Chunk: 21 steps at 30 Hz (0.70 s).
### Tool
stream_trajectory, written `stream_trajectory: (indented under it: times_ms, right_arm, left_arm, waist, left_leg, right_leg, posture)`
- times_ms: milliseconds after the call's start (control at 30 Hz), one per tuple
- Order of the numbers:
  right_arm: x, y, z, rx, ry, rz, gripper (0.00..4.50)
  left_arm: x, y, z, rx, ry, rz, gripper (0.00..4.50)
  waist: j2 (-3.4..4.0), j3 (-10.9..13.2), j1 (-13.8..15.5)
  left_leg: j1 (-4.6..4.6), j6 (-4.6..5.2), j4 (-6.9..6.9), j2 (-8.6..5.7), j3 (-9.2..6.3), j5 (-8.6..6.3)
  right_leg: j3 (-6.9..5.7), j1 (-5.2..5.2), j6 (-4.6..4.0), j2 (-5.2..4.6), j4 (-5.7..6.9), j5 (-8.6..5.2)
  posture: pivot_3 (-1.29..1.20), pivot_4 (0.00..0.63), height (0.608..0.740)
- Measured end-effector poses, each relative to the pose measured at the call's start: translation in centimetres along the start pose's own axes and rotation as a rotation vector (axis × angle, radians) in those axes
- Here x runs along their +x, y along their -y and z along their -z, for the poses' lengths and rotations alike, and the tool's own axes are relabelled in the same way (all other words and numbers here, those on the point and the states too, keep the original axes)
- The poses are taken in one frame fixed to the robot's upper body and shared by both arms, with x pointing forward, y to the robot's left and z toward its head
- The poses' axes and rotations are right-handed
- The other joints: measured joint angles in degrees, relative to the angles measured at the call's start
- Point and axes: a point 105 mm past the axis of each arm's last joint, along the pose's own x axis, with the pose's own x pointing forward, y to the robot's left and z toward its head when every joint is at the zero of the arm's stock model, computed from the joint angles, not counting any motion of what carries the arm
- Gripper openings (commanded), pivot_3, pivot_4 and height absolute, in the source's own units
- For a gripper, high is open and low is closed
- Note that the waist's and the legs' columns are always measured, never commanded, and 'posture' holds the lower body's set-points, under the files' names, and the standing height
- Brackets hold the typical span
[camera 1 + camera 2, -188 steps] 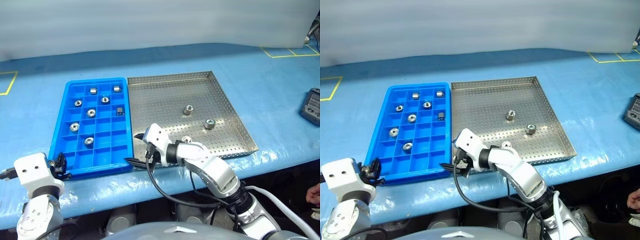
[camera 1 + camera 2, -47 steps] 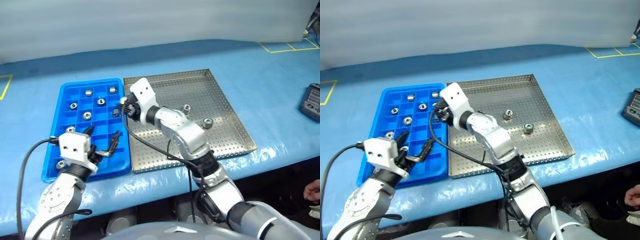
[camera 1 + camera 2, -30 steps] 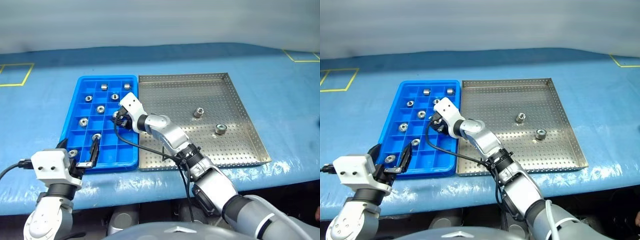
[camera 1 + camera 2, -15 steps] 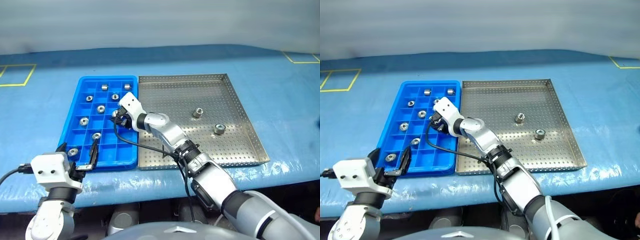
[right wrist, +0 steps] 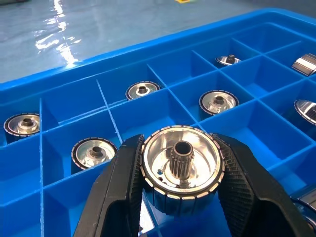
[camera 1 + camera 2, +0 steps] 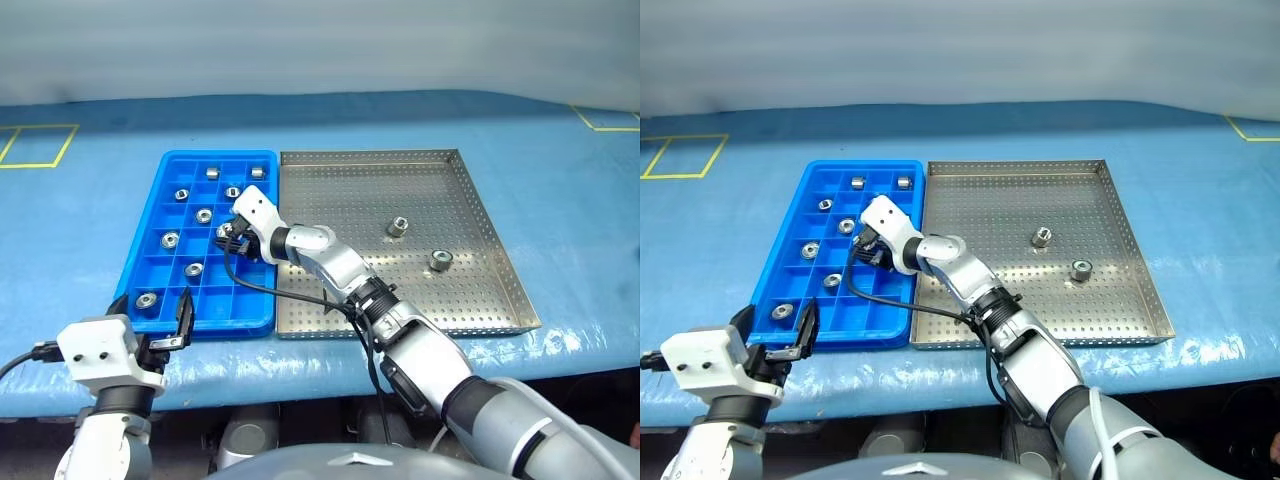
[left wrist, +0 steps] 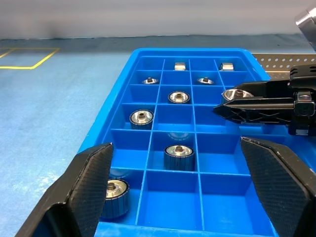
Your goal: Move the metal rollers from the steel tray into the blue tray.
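R gripper [image 5: 180, 197] is clamped on one metal roller [image 5: 181, 168], held over the blue tray [image 6: 150, 215], approx. mid-tray by the steel-tray side; exact cell can't be told. L gripper [image 7: 182, 190] is spread wide, empty, at tray's near edge. Two rollers [image 6: 398, 226] are left in the steel tray [image 6: 470, 180].

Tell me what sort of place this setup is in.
Probably a workshop or factory parts-sorting bench: a steel tray with a perforated floor, a compartmented blue tray holding metal rollers, and a blue-covered table marked with yellow tape squares.
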Motion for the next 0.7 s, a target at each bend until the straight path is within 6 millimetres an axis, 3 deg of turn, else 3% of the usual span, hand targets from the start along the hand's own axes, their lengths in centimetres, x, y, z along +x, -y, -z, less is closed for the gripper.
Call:
stream_trajectory:
  times_ms: [167,333,700]
  right_arm:
    - [-0.1,-0.3,-1.9,-0.002,0.066,-0.006,1.71]
    - [-0.1,-0.5,-2.4,-0.001,0.080,-0.010,1.71]
    - [0.1,0.4,0.9,0.046,-0.009,0.021,1.71]
  left_arm:
    - [0.2,0.2,-0.2,-0.001,0.013,0.011,4.50]
    - [0.3,0.3,-0.3,-0.002,0.019,0.021,4.50]
    - [-0.5,0.1,0.5,-0.003,-0.023,0.006,4.50]
  waist:
    - [0.00,0.0,0.1]
    - [0.00,0.0,0.1]
    - [0.00,0.0,0.9]
  left_leg:
    - [-0.03,-0.01,-0.01,0.00,0.00,-0.01]
    - [-0.02,-0.01,-0.01,0.01,-0.01,-0.01]
    - [-0.01,-0.01,-0.05,0.02,-0.01,-0.01]
  right_leg:
    - [-0.02,0.00,-0.01,-0.01,-0.06,-0.02]
    - [-0.04,0.00,-0.03,-0.01,-0.05,-0.03]
    - [-0.06,-0.01,-0.05,0.00,-0.05,-0.05]
  posture:
    - [0.46,0.150,0.740]
    - [0.47,0.150,0.740]
    - [0.54,0.150,0.740]
